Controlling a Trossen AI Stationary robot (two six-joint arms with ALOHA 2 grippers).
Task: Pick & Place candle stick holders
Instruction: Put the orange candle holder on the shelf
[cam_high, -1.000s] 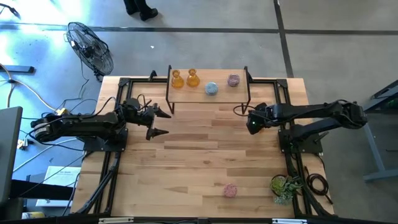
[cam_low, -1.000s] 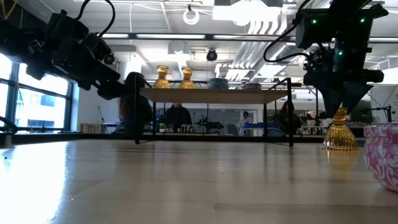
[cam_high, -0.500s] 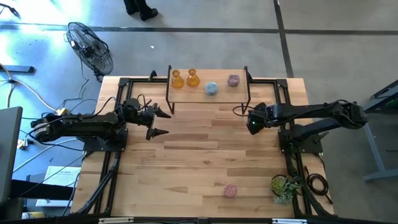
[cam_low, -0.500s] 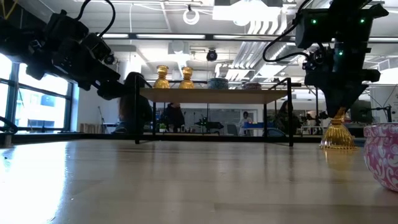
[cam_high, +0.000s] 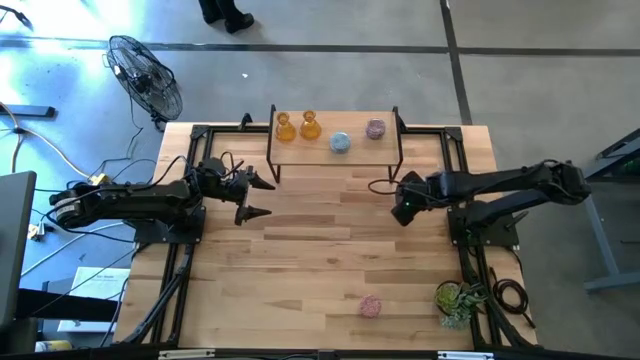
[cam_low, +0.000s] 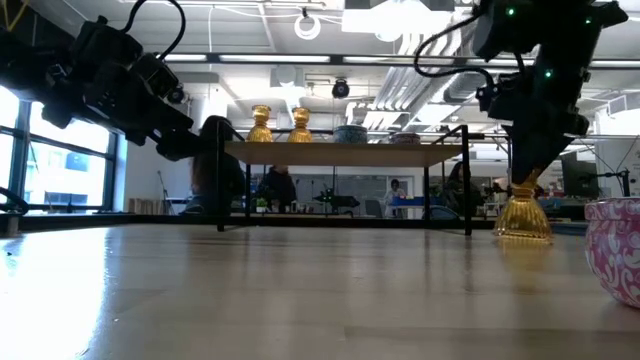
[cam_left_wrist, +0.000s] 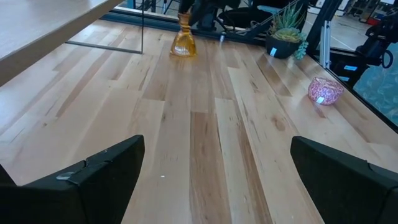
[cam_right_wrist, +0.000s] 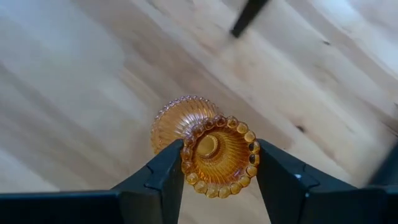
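An amber candle stick holder (cam_low: 523, 213) stands on the wooden table right of the middle, and my right gripper (cam_right_wrist: 217, 155) is shut on its top. In the high view, that gripper (cam_high: 403, 207) hides the holder. Two amber holders (cam_high: 297, 127), a pale blue one (cam_high: 341, 142) and a pink one (cam_high: 375, 128) stand on a raised shelf (cam_high: 335, 155) at the far edge. Another pink holder (cam_high: 371, 306) sits on the table near the front edge. My left gripper (cam_high: 266, 197) hovers open left of the middle, with nothing between its fingers. My right gripper pinches the amber holder's beaded top rim (cam_right_wrist: 188, 163) between its two fingers, one on each side. The fingers come from above, pointing steeply down. The holder leans a little in the hold, its ribbed foot (cam_low: 522, 232) low at the table; whether it is clear I cannot tell.
A green potted plant (cam_high: 458, 298) stands at the near right corner. The shelf's dark legs (cam_high: 272, 165) reach the table at the far middle. Bare wood lies between the two arms. A fan (cam_high: 145, 75) stands on the floor beyond the far left corner.
My right gripper has moved a little toward the table's near edge and left, rolling its wrist. The amber holder has gone with it, shifting left across the low view and leaning slightly.
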